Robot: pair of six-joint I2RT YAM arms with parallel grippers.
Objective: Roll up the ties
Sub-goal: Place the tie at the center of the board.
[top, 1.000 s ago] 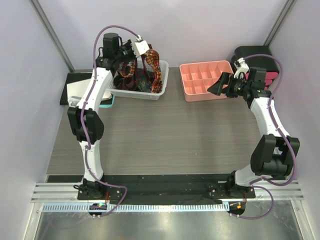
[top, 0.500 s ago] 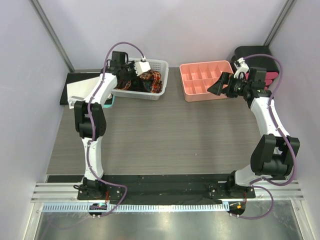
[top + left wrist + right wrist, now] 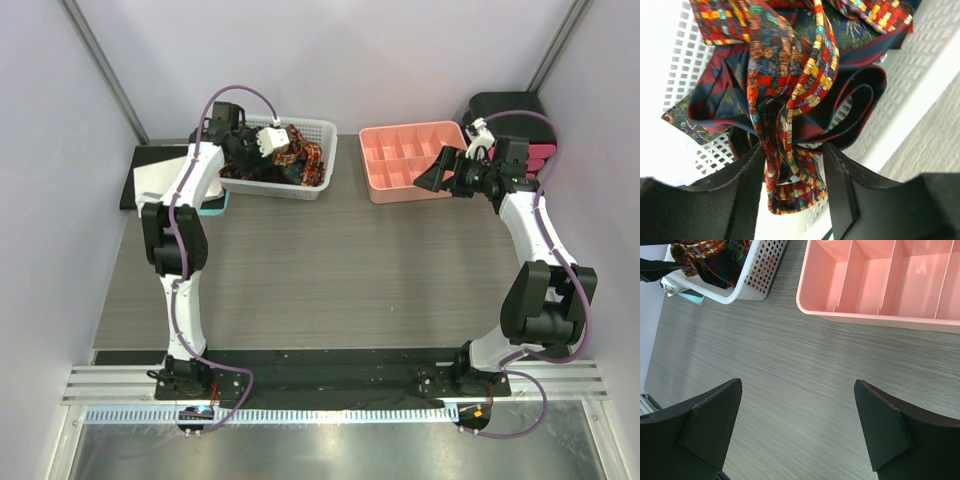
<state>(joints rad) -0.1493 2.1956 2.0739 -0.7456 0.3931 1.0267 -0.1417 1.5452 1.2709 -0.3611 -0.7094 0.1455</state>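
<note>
Several ties point(image 3: 298, 162) lie bunched in a white mesh basket point(image 3: 327, 160) at the back left. In the left wrist view a red tie with a yellow-orange checked print point(image 3: 790, 100) lies over dark red and navy ties. My left gripper point(image 3: 280, 150) is down in the basket. Its jaws point(image 3: 794, 150) stand apart around a fold of the red tie, which touches the left finger point(image 3: 747, 190) only. My right gripper point(image 3: 432, 176) is open and empty point(image 3: 797, 385) above bare table in front of the pink tray point(image 3: 375, 190).
The pink divided tray point(image 3: 840, 315) stands at the back right, its compartments empty. A black object point(image 3: 505, 105) sits to the right of it. A white sheet on a black pad point(image 3: 155, 180) and a teal item point(image 3: 216, 205) lie left of the basket point(image 3: 765, 270).
The left gripper held the red tie up above the basket a second ago. It has come down and back, and the tie now lies bunched in the basket. The right arm barely moved.
</note>
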